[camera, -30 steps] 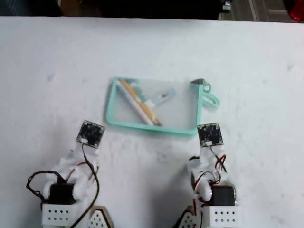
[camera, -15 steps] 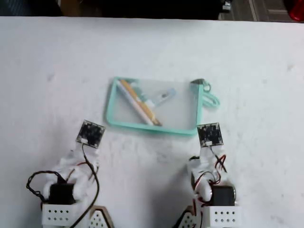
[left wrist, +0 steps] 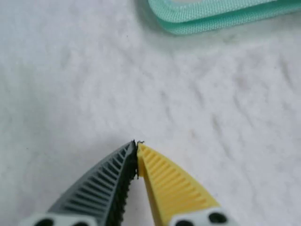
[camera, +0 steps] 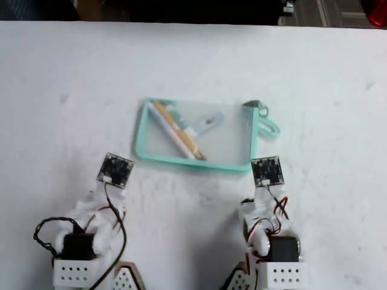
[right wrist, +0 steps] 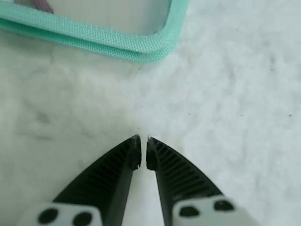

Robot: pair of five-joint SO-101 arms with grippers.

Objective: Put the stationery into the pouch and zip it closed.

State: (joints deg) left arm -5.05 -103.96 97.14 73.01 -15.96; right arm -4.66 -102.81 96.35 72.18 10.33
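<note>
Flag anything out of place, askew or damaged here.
Nothing stands out. The pouch lies flat on the table with the stationery inside. The left claw and right claw are shut, apart from it.

This looks like a robotics lab or hobby workbench rather than a home. A table (camera: 193, 60) with a white, fuzzy surface carries one small robot arm (camera: 78, 241) and a second arm (camera: 272, 241) beside it. Both have a bare circuit board (camera: 115, 169) and loose red and black wires (camera: 118, 223). Beyond the table's far edge runs a dark strip of room (camera: 181, 11).
</note>
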